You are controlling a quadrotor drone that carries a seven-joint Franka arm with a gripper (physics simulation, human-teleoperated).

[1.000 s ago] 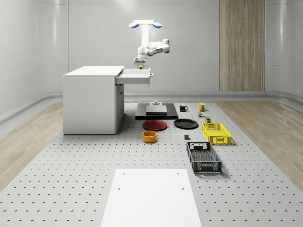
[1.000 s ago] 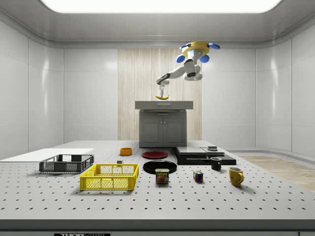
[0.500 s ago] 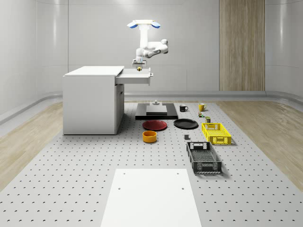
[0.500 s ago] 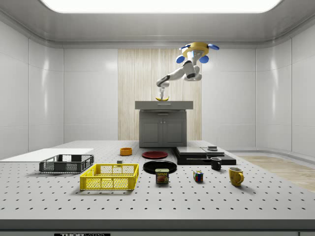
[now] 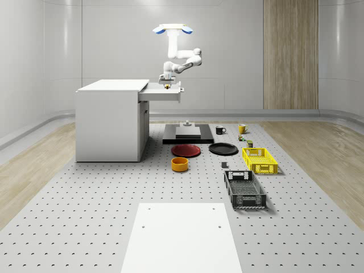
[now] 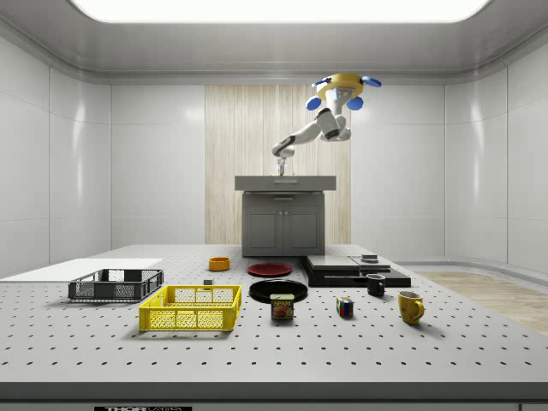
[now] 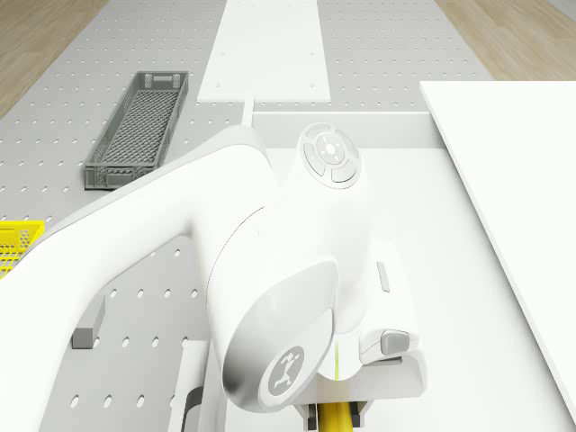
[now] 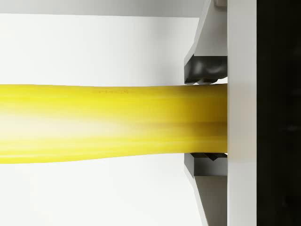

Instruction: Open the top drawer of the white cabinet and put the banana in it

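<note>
The white cabinet [image 5: 111,122] stands at the whole-scene view's left with its top drawer [image 5: 163,94] pulled out. The drone [image 5: 173,29] hovers above the drawer's outer end. Its arm reaches down and my gripper [image 5: 166,85] sits low in the drawer, shut on the yellow banana [image 8: 113,123]. In the wrist view the grey fingertips [image 8: 205,70] press the banana from both sides, just over the drawer's white floor. The drone view has a bit of the banana [image 7: 335,419] below the wrist. From the side, my gripper [image 6: 282,171] dips behind the drawer's rim, which hides the banana there.
On the perforated table lie a red plate [image 5: 186,150], a black plate [image 5: 223,149], an orange bowl [image 5: 180,164], a yellow basket [image 5: 259,160], a dark grey crate [image 5: 244,189], mugs and a black block [image 5: 188,134]. A white sheet [image 5: 179,239] lies at the front.
The gripper has gone down with the banana, from above the drawer's rim into the drawer, and slightly toward the cabinet. The drone has barely shifted.
</note>
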